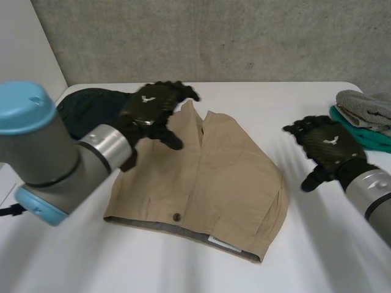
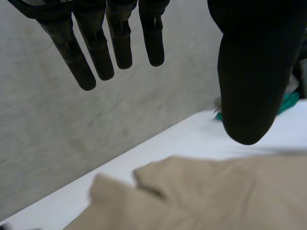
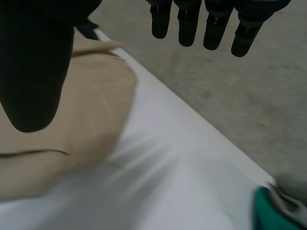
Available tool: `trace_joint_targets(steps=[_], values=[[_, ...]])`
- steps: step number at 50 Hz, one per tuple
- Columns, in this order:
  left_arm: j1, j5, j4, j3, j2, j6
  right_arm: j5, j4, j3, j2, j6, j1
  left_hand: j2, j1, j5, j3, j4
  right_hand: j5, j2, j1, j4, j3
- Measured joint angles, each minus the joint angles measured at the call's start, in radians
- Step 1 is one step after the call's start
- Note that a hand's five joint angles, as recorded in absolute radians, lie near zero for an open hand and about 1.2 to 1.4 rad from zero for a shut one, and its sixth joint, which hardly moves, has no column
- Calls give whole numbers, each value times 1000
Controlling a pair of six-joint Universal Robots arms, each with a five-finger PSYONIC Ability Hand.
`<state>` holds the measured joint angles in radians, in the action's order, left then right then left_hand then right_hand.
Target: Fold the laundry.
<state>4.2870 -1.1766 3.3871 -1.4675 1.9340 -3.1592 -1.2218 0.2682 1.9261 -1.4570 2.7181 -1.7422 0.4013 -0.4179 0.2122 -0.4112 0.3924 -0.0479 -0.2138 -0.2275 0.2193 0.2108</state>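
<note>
I see the tan shorts (image 1: 201,183) lying flat in the middle of the table (image 1: 317,244), spread out unfolded. The button and waistband are on the near edge, and a notched edge points toward the wall.

My left hand (image 1: 149,110) is over the far left corner of the shorts. In its wrist view the fingers (image 2: 98,52) are straight and spread from the thumb (image 2: 249,72) with nothing between them, and the tan cloth (image 2: 216,196) lies below. It looks lifted off the cloth, though the head view is too blurred there for me to be sure.

My right hand (image 1: 327,143) is to the right of the shorts, over bare table and apart from them. Its wrist view shows straight fingers (image 3: 216,28) and a thumb (image 3: 33,62) well apart, holding nothing, with the shorts' edge (image 3: 72,110) beside the thumb.

A dark cloth (image 1: 85,107) lies behind my left arm, at the table's far left. At the far right, a grey cloth (image 1: 366,105) sits on a green cloth (image 1: 366,135), well clear of the shorts.
</note>
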Motion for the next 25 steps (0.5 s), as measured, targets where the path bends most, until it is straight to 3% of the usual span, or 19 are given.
trace_joint_targets(steps=[4,10,16,22,25], values=[[56,0,-33,-16,-3,-85,-3,-49,4,1,-8,-68,0,0,0,0,0,0,0,0,0,0],[133,-10,-110,-45,49,-314,-15,-135,30,21,-5,-209,0,0,0,0,0,-8,-3,-4,2,9],[171,-65,-193,-66,108,-484,-98,-109,52,103,-3,-313,-5,1,-8,9,-6,-25,-3,-4,2,29],[175,-130,-230,-74,153,-549,-199,-65,58,187,-7,-357,-19,29,-20,23,-20,-61,-42,-31,41,63],[171,-148,-234,-76,168,-557,-225,-37,62,208,-11,-369,-19,29,-20,23,-20,-244,-265,-255,249,269]])
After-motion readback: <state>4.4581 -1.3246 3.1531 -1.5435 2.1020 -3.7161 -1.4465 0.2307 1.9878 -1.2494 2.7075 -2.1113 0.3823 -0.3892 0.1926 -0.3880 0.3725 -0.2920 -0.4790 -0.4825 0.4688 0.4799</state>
